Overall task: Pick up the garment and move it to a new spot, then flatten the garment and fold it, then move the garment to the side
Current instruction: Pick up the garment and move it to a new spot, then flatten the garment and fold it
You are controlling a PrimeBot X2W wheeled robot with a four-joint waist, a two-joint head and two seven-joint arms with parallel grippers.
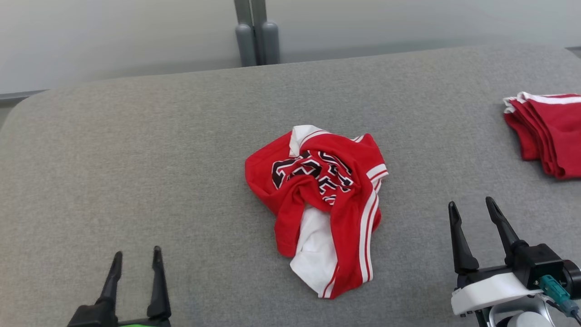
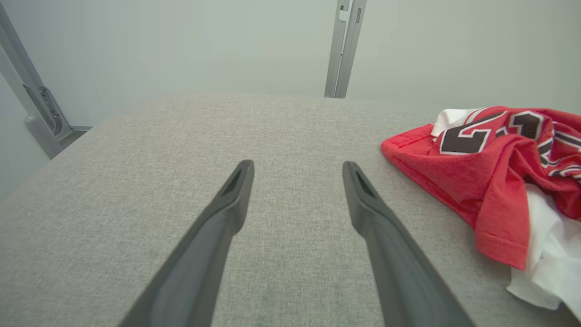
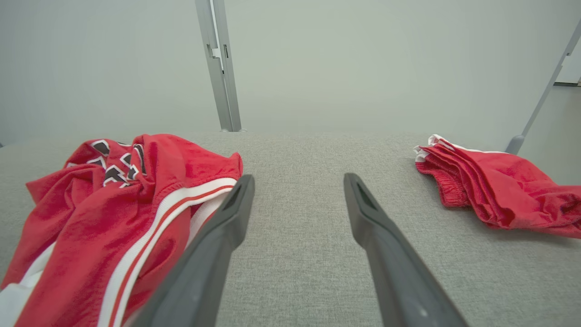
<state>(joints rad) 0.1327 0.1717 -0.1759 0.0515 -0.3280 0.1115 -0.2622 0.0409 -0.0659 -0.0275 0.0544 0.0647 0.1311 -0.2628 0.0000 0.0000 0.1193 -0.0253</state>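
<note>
A crumpled red garment (image 1: 324, 200) with white stripes and black-and-white lettering lies bunched in the middle of the grey table (image 1: 136, 159). It also lies at the right of the left wrist view as the garment (image 2: 490, 172) and at the left of the right wrist view as the garment (image 3: 109, 213). My left gripper (image 1: 136, 260) stands open at the lower left, well apart from the cloth, with nothing between its fingers (image 2: 236, 190). My right gripper (image 1: 472, 206) is open at the lower right, right of the garment, its fingers (image 3: 236, 204) empty.
A folded stack of red cloth with white trim (image 1: 547, 131) rests at the table's right edge, seen too as the stack (image 3: 494, 190). A grey post (image 1: 256, 36) stands behind the table's far edge against a pale wall. The table's corners are rounded.
</note>
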